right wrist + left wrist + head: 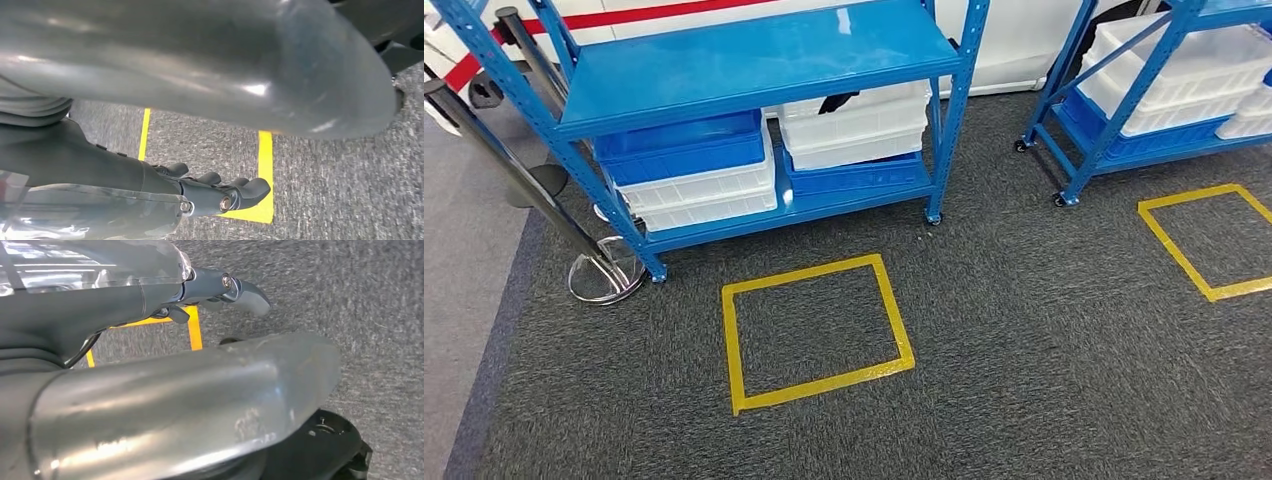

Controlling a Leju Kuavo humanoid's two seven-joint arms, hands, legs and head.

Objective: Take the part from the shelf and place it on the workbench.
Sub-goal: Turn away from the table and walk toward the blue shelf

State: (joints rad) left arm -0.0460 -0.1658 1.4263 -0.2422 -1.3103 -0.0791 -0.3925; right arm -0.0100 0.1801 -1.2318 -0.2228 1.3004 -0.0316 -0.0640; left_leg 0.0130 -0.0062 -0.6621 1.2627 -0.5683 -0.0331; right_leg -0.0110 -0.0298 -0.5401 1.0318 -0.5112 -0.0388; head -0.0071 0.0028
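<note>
Left hand (220, 287): hanging above the grey carpet (1044, 340), dark fingers (247, 295) extended, nothing in them; spread hard to judge from behind. Right hand (220, 192): likewise over carpet, fingers (250, 190) loosely apart and gently curled, holding nothing. Yellow tape lines run on the floor under both hands.

Head view: yellow tape square (816, 332) on the carpet just before a blue wheeled shelf (754, 60). Its lower tier carries stacked blue and white bins (694, 170); a dark item (836, 101) lies in the top white bin on the right, possibly the part, cannot confirm. Second blue shelf (1124, 100) with bins stands well apart to the right, another tape square (1209, 240) before it. Chrome stanchion base (604, 270) sits beside the near shelf's left leg.
</note>
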